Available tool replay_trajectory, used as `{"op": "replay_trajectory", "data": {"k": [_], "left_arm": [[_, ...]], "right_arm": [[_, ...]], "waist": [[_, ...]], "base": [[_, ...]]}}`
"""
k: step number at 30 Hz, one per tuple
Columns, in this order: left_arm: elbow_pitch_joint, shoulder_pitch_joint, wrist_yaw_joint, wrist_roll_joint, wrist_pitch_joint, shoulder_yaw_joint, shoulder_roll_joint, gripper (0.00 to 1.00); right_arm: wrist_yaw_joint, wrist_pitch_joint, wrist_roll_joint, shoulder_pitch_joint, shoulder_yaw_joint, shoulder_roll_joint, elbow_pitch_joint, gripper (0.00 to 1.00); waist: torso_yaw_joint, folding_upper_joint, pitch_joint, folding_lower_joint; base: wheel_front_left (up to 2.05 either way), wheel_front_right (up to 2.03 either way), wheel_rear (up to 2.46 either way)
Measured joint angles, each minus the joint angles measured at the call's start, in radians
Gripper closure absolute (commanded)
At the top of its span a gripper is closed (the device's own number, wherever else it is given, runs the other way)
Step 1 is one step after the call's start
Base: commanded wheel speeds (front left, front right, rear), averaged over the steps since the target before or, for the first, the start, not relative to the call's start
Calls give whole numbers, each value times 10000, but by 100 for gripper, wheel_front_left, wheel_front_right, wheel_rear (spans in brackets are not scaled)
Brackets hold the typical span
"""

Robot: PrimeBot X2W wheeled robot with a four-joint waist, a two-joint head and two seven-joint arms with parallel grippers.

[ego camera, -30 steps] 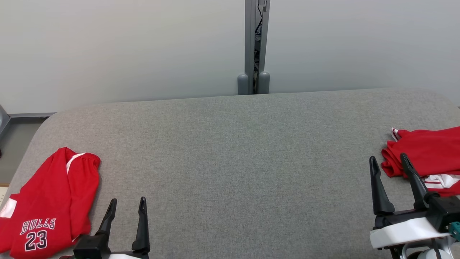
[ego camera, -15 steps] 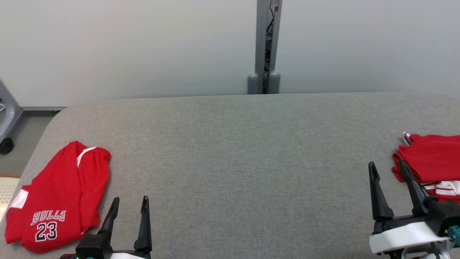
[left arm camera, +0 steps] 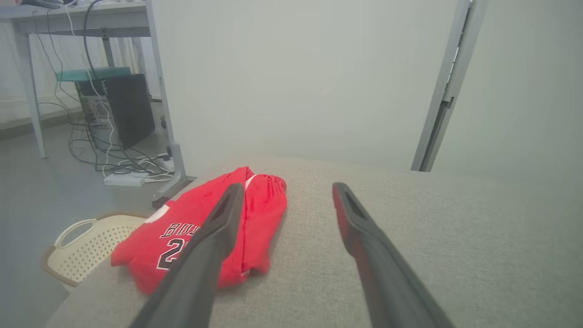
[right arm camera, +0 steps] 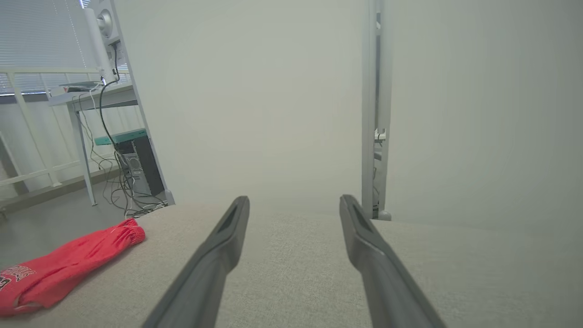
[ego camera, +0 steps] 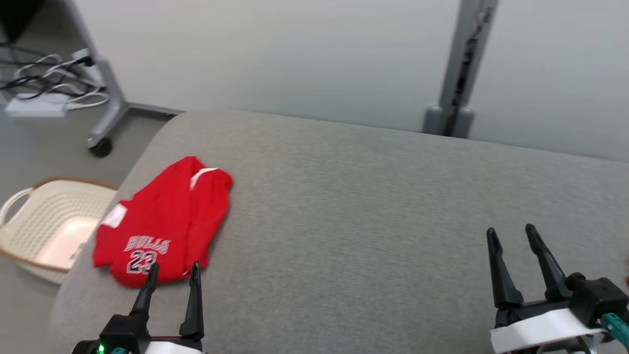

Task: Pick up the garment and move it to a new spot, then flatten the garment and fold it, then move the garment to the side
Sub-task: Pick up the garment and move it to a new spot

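The garment (ego camera: 162, 226) is a red jersey with white lettering and the number 23, lying folded near the left end of the grey padded table (ego camera: 354, 206). My left gripper (ego camera: 173, 268) hovers open just in front of its near edge. In the left wrist view the garment (left arm camera: 266, 205) lies ahead and to the left, partly behind the left finger, and the gripper (left arm camera: 287, 187) holds nothing. My right gripper (ego camera: 511, 230) stands open over bare table at the right. The right wrist view has this gripper (right arm camera: 294, 198) empty, with the garment (right arm camera: 68, 264) far off to the left.
A cream perforated basket (ego camera: 49, 221) sits on the floor beside the table's left end. Behind it are the white partition's foot with a caster (ego camera: 100, 147) and cables with a power strip (ego camera: 39, 98). A grey post (ego camera: 462, 69) rises behind the table. A red sliver (ego camera: 626, 281) shows at the right edge.
The head camera has swung to the left, so the jersey sits nearer mid-picture and the red pile at the right has slid out. Both grippers stay open and empty.
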Motion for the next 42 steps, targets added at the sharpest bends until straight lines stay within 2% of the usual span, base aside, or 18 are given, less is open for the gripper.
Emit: {"op": "replay_trajectory", "data": {"k": [7,8,11,22,42], "left_arm": [[-33,25,-79,69,0,109,-6,0],[-33,25,-79,69,0,109,-6,0],[-268,41,86,-81,0,303,10,0],[-677,93,539,-357,0,479,2,0],[-596,161,550,-504,0,587,0,0]], "right_arm": [[0,0,17,-49,295,0,-79,0],[0,0,17,-49,295,0,-79,0],[0,0,-65,-314,729,10,-36,0],[0,0,-140,-1009,1373,10,408,0],[0,0,-75,-930,1350,10,472,0]], "waist": [[1405,0,-72,0],[1405,0,-72,0],[1985,0,-9,0],[2280,0,301,0],[2124,0,84,0]], "base": [[0,0,0],[0,0,0],[0,0,0],[0,0,0],[0,0,0]]}}
